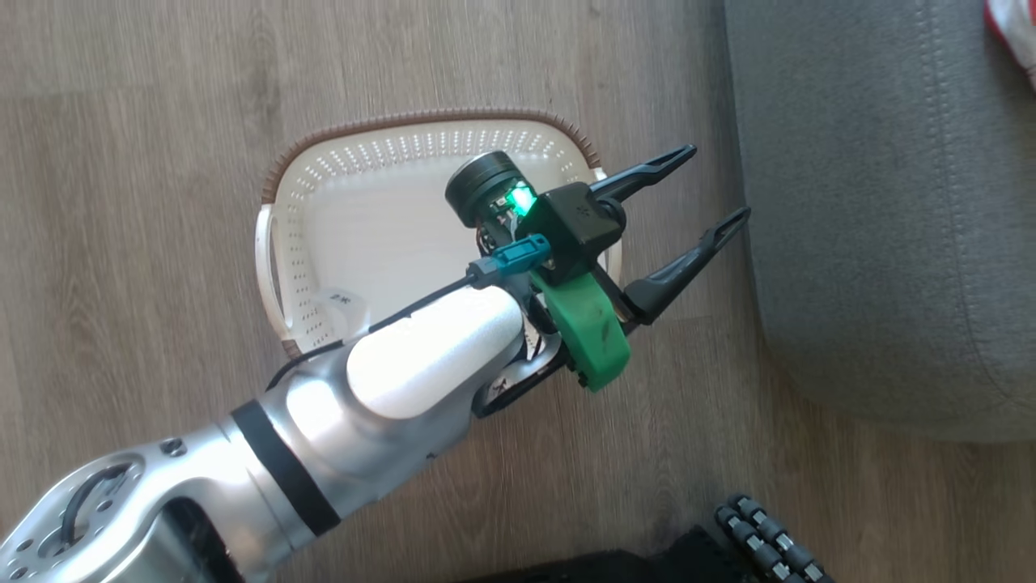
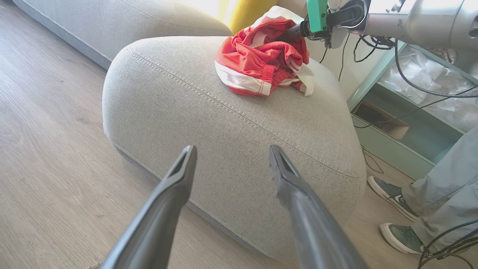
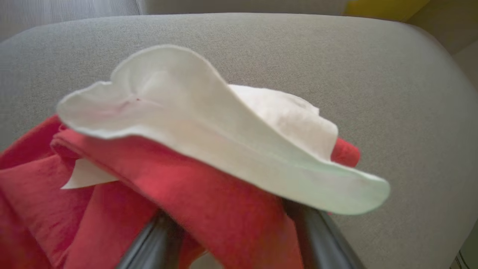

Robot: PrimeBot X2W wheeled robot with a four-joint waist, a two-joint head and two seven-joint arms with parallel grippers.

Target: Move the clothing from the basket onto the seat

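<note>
The basket point(image 1: 388, 146) stands on the wood floor with nothing in it; my left forearm crosses above it. At the basket's right rim my left gripper point(image 1: 719, 182) point(image 2: 232, 149) is open and points at the grey seat point(image 1: 874, 202) point(image 2: 224, 123). The red and white clothing point(image 2: 257, 59) point(image 3: 209, 194) lies bunched on top of the seat, and a corner of it shows at the head view's top right point(image 1: 1016, 36). My right gripper point(image 2: 298, 31) is at the pile; its fingers point(image 3: 317, 231) stand wide apart with red fabric draped across them.
A person's legs and grey shoes point(image 2: 396, 194) stand on the floor beside the seat. A pale green shelf unit point(image 2: 392, 112) with trailing cables sits behind it. A yellow cushion point(image 2: 246, 13) lies beyond the clothing. My base's wheel point(image 1: 769, 542) is at the bottom edge.
</note>
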